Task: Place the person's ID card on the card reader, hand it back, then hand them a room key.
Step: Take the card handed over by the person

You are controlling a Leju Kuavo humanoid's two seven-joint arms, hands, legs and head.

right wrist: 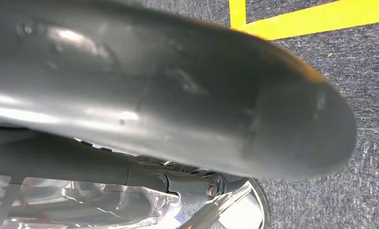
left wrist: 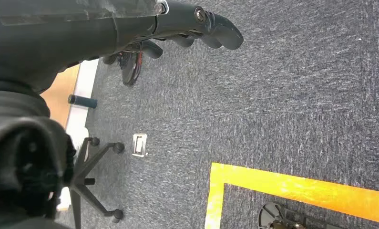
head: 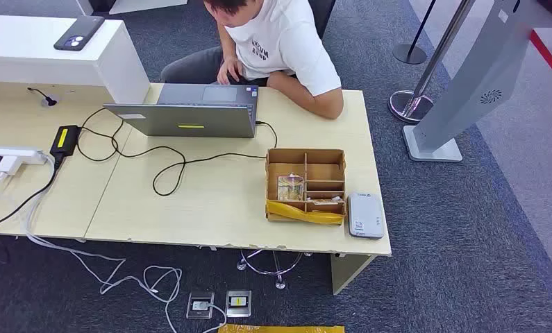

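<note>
The surface (head: 210,201) is pale beige wood-look laminate. On it, the card reader (head: 365,215) is light grey with a small white label, and the divided box (head: 305,184) is brown cardboard with a strip of yellow tape along its near edge. The laptop (head: 189,118) is grey with a small yellow sticker on its lid, and black cables (head: 169,163) loop beside it. The person's T-shirt (head: 280,35) is white with dark lettering. The carpet (head: 481,263) is dark blue-grey and speckled, with a bright yellow line (left wrist: 297,188) across it. The left hand (left wrist: 197,28) is dark grey.
</note>
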